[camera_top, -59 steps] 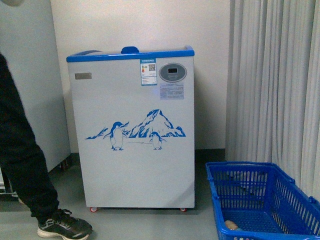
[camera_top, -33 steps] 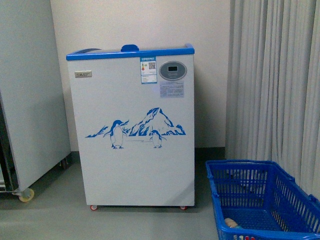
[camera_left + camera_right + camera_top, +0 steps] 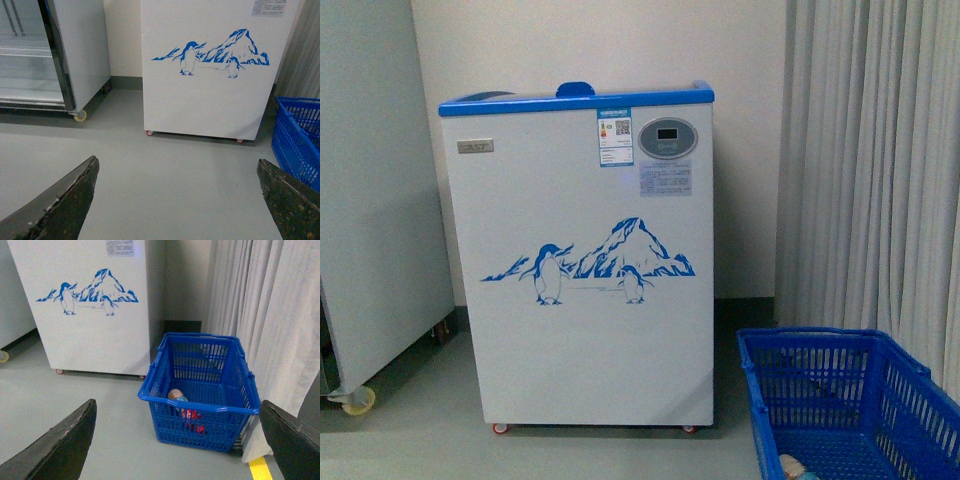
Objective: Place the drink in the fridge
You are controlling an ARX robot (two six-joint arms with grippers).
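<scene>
Both spread wide and empty: the left gripper [image 3: 176, 162] and the right gripper [image 3: 177, 403]. The white, blue-rimmed chest fridge [image 3: 580, 350] (penguin decal [image 3: 590, 262] facing) stands against the wall [image 3: 570, 50]; near it, a blue plastic mesh basket [image 3: 197, 406] holds a tan-topped drink [image 3: 175, 394].

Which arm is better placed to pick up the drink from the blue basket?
Right. The basket with the drink sits right of the fridge, directly ahead of the open right gripper. The left gripper faces mostly floor and fridge.
</scene>
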